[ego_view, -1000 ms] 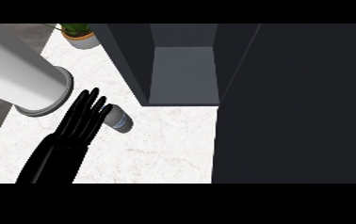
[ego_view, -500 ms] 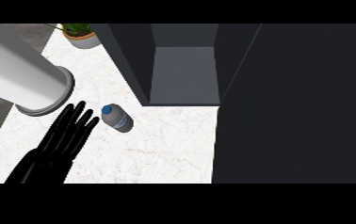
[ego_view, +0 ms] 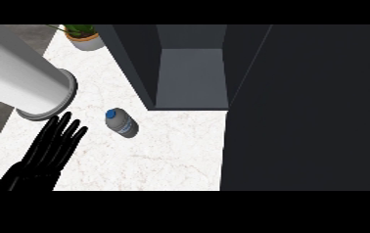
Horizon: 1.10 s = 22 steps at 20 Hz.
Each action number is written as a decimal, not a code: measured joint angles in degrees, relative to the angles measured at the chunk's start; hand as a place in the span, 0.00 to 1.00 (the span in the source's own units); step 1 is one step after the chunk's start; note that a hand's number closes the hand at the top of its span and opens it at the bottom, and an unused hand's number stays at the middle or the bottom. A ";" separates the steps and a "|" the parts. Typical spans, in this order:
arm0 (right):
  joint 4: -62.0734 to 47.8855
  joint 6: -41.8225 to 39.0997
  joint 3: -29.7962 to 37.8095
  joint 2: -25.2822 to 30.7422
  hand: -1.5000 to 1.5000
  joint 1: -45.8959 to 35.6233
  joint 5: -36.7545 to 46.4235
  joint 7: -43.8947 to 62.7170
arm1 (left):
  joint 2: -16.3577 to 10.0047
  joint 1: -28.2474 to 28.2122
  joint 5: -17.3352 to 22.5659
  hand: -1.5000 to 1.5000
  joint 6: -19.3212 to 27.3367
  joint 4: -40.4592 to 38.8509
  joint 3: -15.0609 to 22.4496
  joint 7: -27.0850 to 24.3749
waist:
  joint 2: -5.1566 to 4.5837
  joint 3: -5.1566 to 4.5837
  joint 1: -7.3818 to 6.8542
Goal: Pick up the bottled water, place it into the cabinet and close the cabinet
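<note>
Black left hand (ego_view: 49, 146) hovers open and empty beside the bottle (ego_view: 121, 123); better to wrap its middle squarely before lifting toward the cabinet (ego_view: 192, 78).

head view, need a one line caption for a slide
Open left hand beside the bottled water, not touching it, on the white counter before the open cabinet.
</note>
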<state>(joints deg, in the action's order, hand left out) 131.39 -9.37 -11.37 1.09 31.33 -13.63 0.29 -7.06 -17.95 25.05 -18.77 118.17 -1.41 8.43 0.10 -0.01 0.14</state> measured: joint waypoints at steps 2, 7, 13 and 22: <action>-1.86 0.02 -0.27 -0.24 0.00 -0.62 0.84 -1.22 | -0.01 0.23 0.14 0.00 -0.35 -1.28 -1.30 -0.70 | -0.02 0.02 -0.03; -1.34 -1.04 -0.64 0.21 0.00 1.58 1.13 -3.33 | 0.55 1.54 -1.51 0.00 -1.61 -7.03 -3.92 -4.82 | -0.03 0.01 0.07; -3.23 -1.90 -0.53 0.36 0.00 1.78 1.02 -5.43 | 0.14 5.41 -4.81 0.00 -2.75 -14.36 -5.87 -8.72 | -0.05 0.01 0.11; -2.71 -2.27 -2.89 0.79 0.00 4.11 2.49 -7.29 | -3.11 13.91 -8.98 0.00 -5.06 -29.75 -9.61 -14.74 | -0.09 -0.01 0.31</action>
<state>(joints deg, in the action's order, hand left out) 128.68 -11.64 -14.27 1.88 35.44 -11.14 -7.00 -10.17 -4.03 16.07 -23.83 88.42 -11.02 -6.31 0.01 -0.02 0.45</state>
